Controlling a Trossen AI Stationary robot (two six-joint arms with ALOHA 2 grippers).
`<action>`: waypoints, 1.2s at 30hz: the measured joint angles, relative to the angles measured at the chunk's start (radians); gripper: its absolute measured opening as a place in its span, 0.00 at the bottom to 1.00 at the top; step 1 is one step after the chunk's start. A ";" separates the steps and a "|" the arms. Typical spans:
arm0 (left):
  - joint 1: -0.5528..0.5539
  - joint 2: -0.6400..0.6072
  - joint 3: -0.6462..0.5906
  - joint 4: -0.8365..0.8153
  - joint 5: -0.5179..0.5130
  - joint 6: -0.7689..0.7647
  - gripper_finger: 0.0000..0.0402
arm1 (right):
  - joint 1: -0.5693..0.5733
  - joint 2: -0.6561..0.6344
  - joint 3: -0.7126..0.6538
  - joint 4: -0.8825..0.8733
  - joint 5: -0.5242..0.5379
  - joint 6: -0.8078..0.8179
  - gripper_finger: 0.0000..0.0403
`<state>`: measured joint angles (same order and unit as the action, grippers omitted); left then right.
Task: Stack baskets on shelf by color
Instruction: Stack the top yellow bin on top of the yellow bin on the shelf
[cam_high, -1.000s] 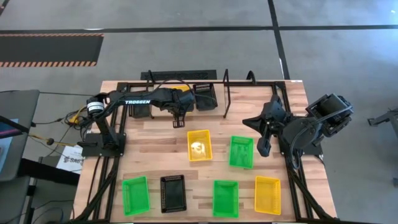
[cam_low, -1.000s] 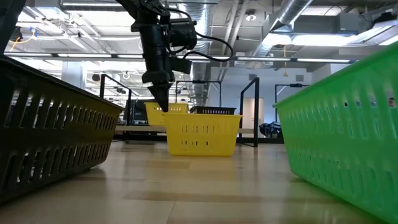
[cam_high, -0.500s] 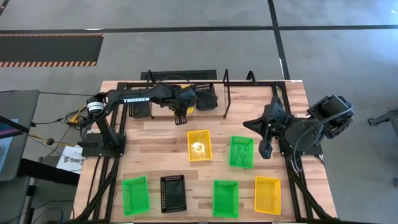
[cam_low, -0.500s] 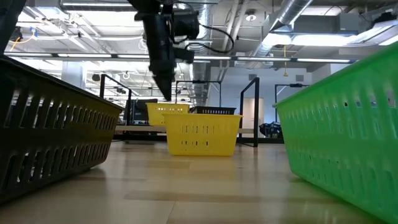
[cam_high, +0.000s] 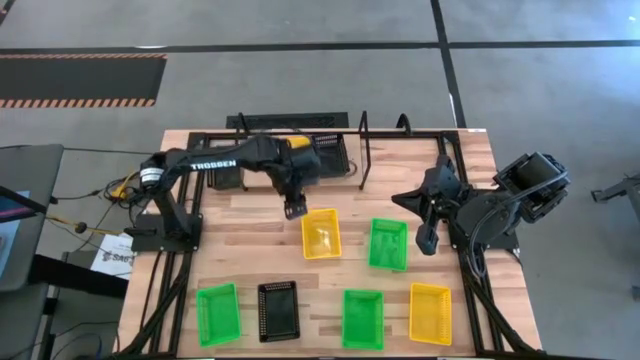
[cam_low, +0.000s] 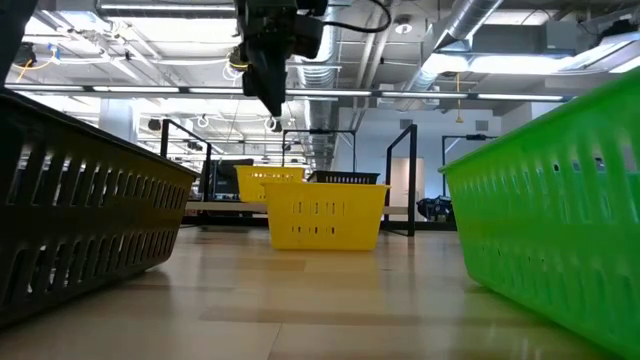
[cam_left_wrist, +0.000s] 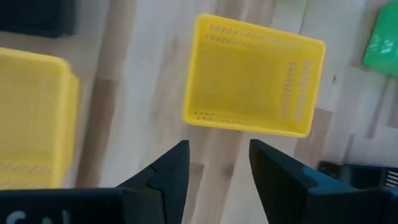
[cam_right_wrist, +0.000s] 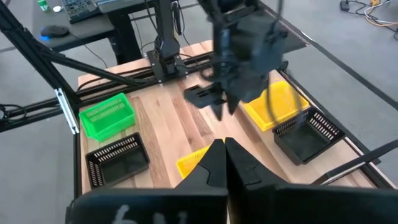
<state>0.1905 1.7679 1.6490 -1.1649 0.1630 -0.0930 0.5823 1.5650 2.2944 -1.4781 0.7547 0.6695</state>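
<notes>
High view: left tool (cam_high: 293, 209) up over the worktop (cam_high: 250, 245), fingers apart and empty, just beside a yellow basket (cam_high: 321, 233) out on the boards. Behind, on the shelf (cam_high: 300, 175), another yellow basket (cam_high: 298, 150) next to a black basket (cam_high: 331, 155). Right tool (cam_high: 422, 243) off at the right side, fingers together, near a green basket (cam_high: 388, 243).

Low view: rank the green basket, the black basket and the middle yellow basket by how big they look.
1. Green basket, filling the right side.
2. Black basket, nearly as large on the left.
3. Yellow basket, smallest.
Nearness to the camera inflates the first two, so this is apparent size only.
</notes>
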 joint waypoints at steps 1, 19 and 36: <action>-0.020 0.000 -0.012 0.016 -0.017 -0.008 0.38 | 0.000 0.000 0.000 -0.003 0.000 0.000 0.01; -0.170 0.001 -0.174 0.247 -0.291 -0.200 0.38 | 0.000 0.000 0.000 -0.004 0.000 -0.026 0.01; -0.164 0.001 -0.245 0.306 -0.311 -0.278 0.38 | 0.000 0.000 0.000 -0.005 -0.001 -0.026 0.01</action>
<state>0.0269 1.7687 1.4036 -0.8589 -0.1484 -0.3714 0.5823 1.5650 2.2944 -1.4834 0.7536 0.6437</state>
